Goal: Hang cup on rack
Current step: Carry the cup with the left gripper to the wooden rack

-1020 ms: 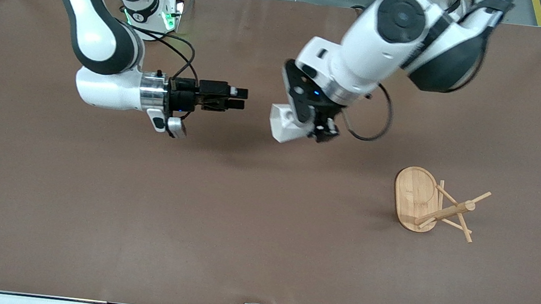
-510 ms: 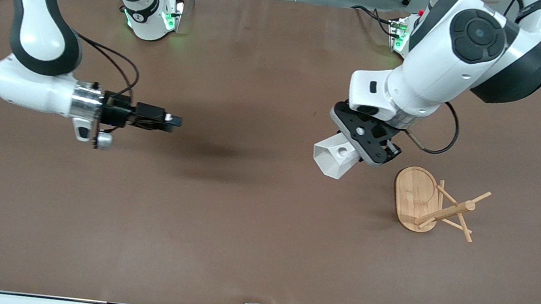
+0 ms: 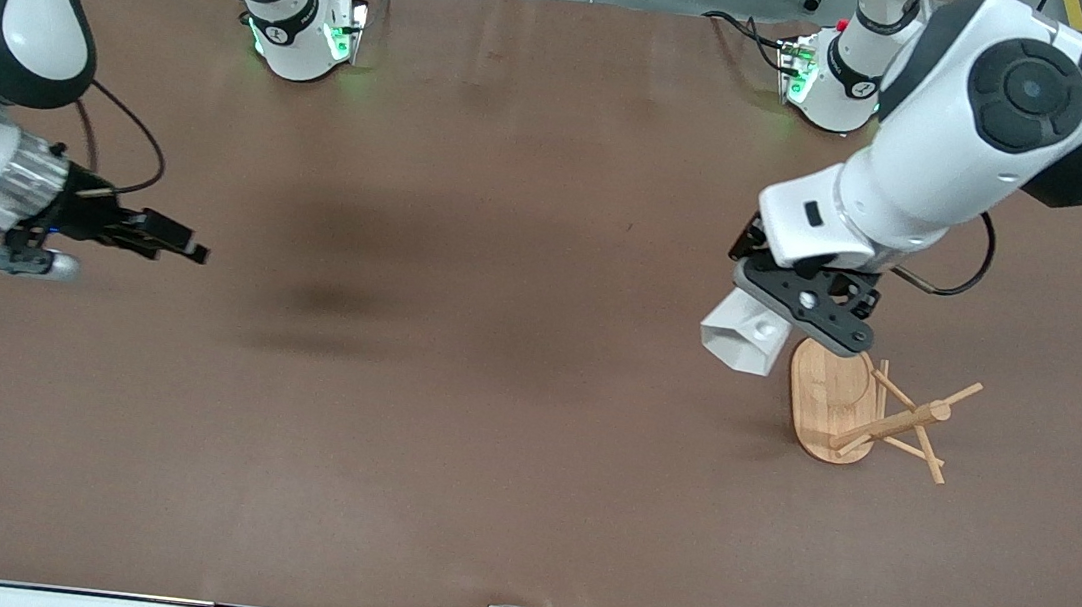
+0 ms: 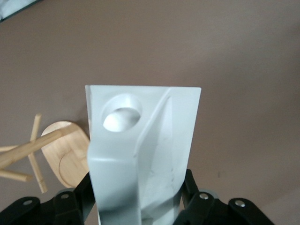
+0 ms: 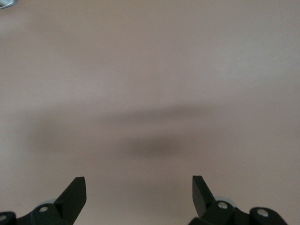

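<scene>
gripping the cup (image 3: 745, 333) beside the rack (image 3: 833, 400), the left gripper (image 3: 806, 316) angles down; the right gripper (image 3: 167, 242) draws back to the left, fingers spread.

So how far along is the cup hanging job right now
Done: the left gripper has the white faceted cup clamped and up in the air. In hand: it hangs beside the bamboo mug tree, over its base's edge. Left: threading the handle hole onto a peg. The right gripper is drawing back to the left, open.
</scene>
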`<state>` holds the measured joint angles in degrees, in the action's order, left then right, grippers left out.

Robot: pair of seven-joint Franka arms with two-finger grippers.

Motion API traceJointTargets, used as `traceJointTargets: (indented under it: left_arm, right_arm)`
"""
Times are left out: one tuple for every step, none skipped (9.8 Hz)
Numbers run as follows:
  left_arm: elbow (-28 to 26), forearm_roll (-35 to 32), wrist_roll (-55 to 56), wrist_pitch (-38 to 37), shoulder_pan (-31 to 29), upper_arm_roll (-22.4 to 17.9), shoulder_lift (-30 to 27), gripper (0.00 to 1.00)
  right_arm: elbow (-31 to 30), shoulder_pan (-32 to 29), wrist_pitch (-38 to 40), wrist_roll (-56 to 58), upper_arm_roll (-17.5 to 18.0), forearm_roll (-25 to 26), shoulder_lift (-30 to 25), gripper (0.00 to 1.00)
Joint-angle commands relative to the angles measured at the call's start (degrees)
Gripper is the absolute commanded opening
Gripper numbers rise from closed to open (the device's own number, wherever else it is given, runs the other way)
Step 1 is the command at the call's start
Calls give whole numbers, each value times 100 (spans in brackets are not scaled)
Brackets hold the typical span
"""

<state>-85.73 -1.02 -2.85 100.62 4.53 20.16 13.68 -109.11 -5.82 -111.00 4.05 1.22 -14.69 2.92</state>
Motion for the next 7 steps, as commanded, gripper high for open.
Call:
traceJointTargets:
  left_arm:
    - [-1505,564,-39,554,-58,-536,-725,13]
    - [-1795,768,-266,695,-75,-704,-787,13]
    - [-2181,788,-547,1009,-171,-732,-901,13]
    - [-2516,797,-628,1352,-207,-732,-954,13]
    - [-2676,953,-620,1477,-225,-732,-937,13]
    - [-2869,1068,-637,1635,-277,-750,-937,13]
    - [-3088,1069,-733,1906,-278,-785,-937,13]
  right_arm:
    - [984,55,1224,-534,-131,973,-125,100]
    - [1205,55,1500,-589,-122,1168,-334,100]
    - [1242,55,1729,-607,-131,1214,-580,100]
    - [1425,55,1992,-677,-131,1214,-739,100]
    - [1741,46,2343,-1173,-122,1319,-732,100]
    - [2048,46,2660,-1413,-113,1633,-706,100]
    - [2130,12,2637,-1329,-165,1601,-679,100]
